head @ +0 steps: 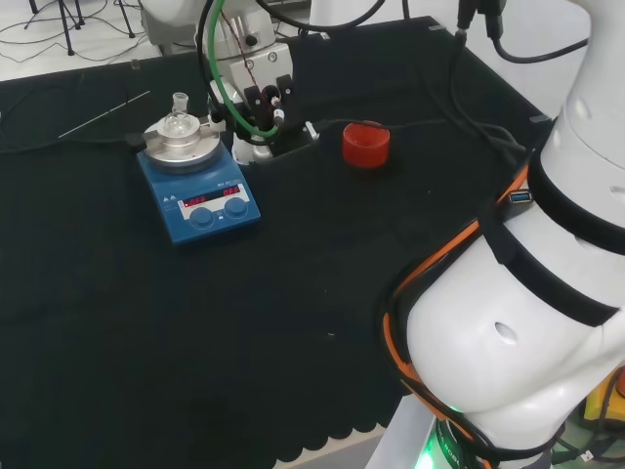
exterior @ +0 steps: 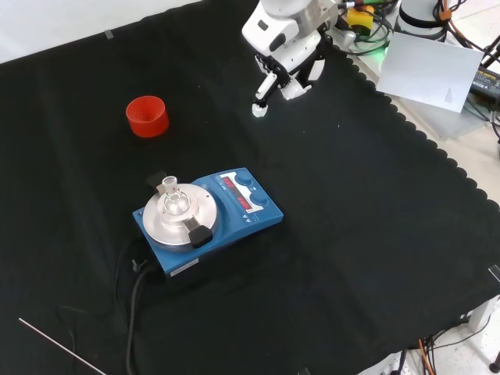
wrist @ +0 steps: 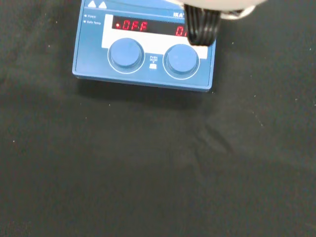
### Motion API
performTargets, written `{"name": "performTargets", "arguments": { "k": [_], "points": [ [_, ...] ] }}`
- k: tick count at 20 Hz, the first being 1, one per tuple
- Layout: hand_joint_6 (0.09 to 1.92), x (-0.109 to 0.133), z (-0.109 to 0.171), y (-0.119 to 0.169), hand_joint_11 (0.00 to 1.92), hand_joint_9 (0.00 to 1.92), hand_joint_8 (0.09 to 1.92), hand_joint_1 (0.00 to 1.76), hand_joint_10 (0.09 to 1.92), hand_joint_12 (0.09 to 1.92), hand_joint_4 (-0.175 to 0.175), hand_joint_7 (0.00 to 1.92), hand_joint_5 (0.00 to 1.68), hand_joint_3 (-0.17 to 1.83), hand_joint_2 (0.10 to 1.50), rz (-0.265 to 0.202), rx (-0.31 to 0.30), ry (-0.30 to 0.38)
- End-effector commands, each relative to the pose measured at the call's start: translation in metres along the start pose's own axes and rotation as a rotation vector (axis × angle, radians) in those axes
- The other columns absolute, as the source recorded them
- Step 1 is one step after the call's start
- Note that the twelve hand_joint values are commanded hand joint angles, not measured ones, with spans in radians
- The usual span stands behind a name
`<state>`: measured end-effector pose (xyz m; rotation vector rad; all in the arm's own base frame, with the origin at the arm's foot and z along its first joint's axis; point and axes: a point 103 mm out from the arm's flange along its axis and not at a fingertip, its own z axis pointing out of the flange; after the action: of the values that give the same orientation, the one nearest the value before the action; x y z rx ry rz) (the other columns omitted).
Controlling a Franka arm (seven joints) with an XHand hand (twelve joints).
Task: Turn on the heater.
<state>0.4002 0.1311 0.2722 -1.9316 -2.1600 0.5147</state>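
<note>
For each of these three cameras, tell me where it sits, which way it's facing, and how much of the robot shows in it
Head view: behind and above the arm's base, looking over the white arm links at the blue heater and red ring.
Front view: opposite the arm, looking down on the cloth; the hand enters from the top.
Wrist view: at the wrist, looking past a blurred part of the hand at the heater's two knobs.
Shared: head and front views both show the heater with a glass flask on top.

Even bright light, soft shadows, sharp focus
</note>
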Motion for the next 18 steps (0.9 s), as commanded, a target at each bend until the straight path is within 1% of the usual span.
{"name": "performTargets", "arguments": {
  "k": [1, 2, 4, 7, 8, 10, 13, 15, 18],
  "points": [
    [0.47, 0.012, 0.008, 0.007, 1.59, 1.81, 1.92, 1.55, 1.81, 1.46, -0.087, 1.75, 0.27, 1.16, 0.61, -0.020, 0.091, -0.035],
    [0.40, 0.015, 0.010, 0.007, 1.59, 1.82, 1.92, 1.57, 1.82, 1.47, -0.085, 1.76, 0.26, 1.20, 0.59, -0.027, 0.114, -0.039],
    [0.32, 0.026, 0.012, 0.007, 1.60, 1.82, 1.92, 1.58, 1.83, 1.48, -0.082, 1.77, 0.26, 1.24, 0.57, -0.035, 0.134, -0.048],
    [0.25, 0.055, 0.012, -0.001, 1.60, 1.83, 1.92, 1.59, 1.83, 1.49, -0.081, 1.77, 0.26, 1.26, 0.56, -0.044, 0.175, -0.085],
    [0.24, 0.056, 0.014, 0.000, 1.60, 1.83, 1.92, 1.59, 1.84, 1.49, -0.080, 1.78, 0.26, 1.27, 0.56, -0.054, 0.193, -0.085],
    [0.23, 0.050, 0.021, 0.005, 1.60, 1.83, 1.92, 1.59, 1.84, 1.50, -0.080, 1.78, 0.26, 1.28, 0.55, -0.072, 0.216, -0.081],
    [0.21, 0.042, 0.033, 0.008, 1.61, 1.83, 1.92, 1.59, 1.83, 1.50, -0.080, 1.78, 0.27, 1.29, 0.55, -0.087, 0.245, -0.082],
    [0.21, 0.042, 0.038, 0.008, 1.61, 1.83, 1.92, 1.59, 1.83, 1.50, -0.080, 1.78, 0.27, 1.29, 0.55, -0.093, 0.261, -0.088],
    [0.21, 0.049, 0.045, 0.007, 1.61, 1.83, 1.92, 1.59, 1.83, 1.50, -0.079, 1.78, 0.27, 1.29, 0.54, -0.099, 0.276, -0.100]
  ]
}}
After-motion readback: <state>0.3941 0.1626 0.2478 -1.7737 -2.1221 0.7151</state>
